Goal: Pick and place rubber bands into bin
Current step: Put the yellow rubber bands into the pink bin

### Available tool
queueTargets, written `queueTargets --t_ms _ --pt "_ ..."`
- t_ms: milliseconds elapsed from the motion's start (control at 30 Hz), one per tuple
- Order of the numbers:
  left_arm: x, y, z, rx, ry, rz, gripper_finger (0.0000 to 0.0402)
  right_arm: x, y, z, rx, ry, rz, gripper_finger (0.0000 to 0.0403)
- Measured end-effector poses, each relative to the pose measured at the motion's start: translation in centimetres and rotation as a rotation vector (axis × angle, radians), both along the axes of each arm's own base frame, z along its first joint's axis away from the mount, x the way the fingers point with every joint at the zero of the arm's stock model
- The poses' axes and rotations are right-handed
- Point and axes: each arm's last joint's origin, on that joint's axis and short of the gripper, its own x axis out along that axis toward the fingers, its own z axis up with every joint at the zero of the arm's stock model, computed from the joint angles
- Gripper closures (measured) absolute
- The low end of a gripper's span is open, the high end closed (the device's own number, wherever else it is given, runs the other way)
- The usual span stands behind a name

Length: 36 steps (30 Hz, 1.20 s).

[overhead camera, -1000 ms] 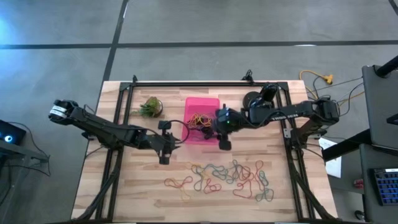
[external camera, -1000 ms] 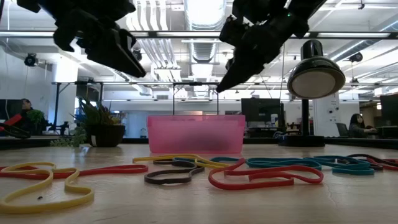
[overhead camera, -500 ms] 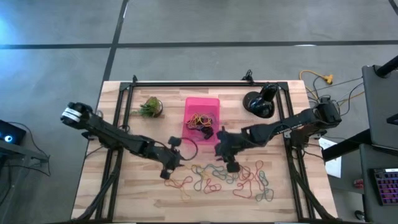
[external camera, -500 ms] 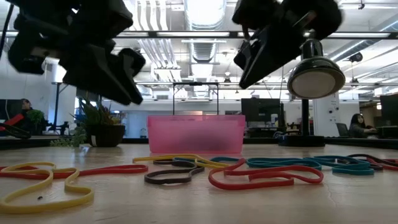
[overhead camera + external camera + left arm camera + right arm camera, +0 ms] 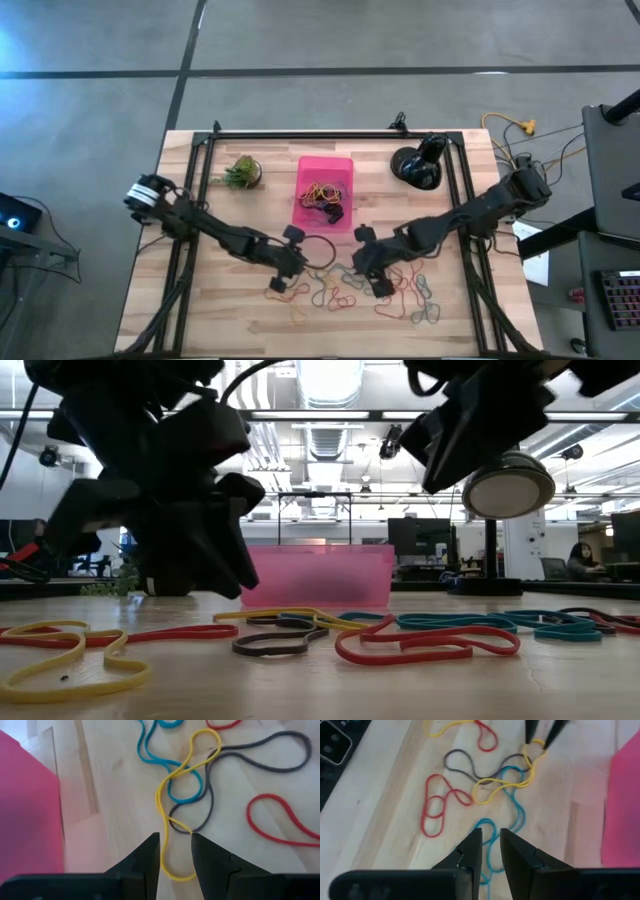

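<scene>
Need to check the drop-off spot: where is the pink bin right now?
In the high view the pink bin sits at the table's far middle, between the small plant on its left and the black lamp on its right.

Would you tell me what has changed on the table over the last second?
Both arms swung from beside the bin down to the loose rubber bands. The left gripper now straddles a yellow band; the right gripper narrowed over a blue one. Nothing lifted; bin, plant unmoved.

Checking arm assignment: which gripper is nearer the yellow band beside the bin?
Left. The left gripper straddles the yellow band; the right gripper hangs farther off, above a blue band.
</scene>
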Motion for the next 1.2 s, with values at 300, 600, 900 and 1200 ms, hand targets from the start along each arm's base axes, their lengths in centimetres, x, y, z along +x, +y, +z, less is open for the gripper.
queueTargets --t_ms 300,600,900,1200 --pt "0.6 1.0 -0.1 -0.062 0.006 0.087 0.0306 -0.8 1.8 0.0 -0.024 -0.013 -0.012 0.0339" --pt "1.1 2.0 -1.2 -0.161 0.06 0.142 0.0306 -1.1 2.5 0.0 -0.034 -0.02 -0.009 0.034" --pt "2.1 2.0 -1.7 -0.166 0.07 0.143 0.0308 -1.1 2.5 -0.1 -0.034 -0.019 -0.01 0.0342" --pt "2.0 2.0 -1.6 -0.152 0.114 0.129 0.0394 -1.1 2.5 -0.1 -0.034 -0.017 -0.009 0.0344"
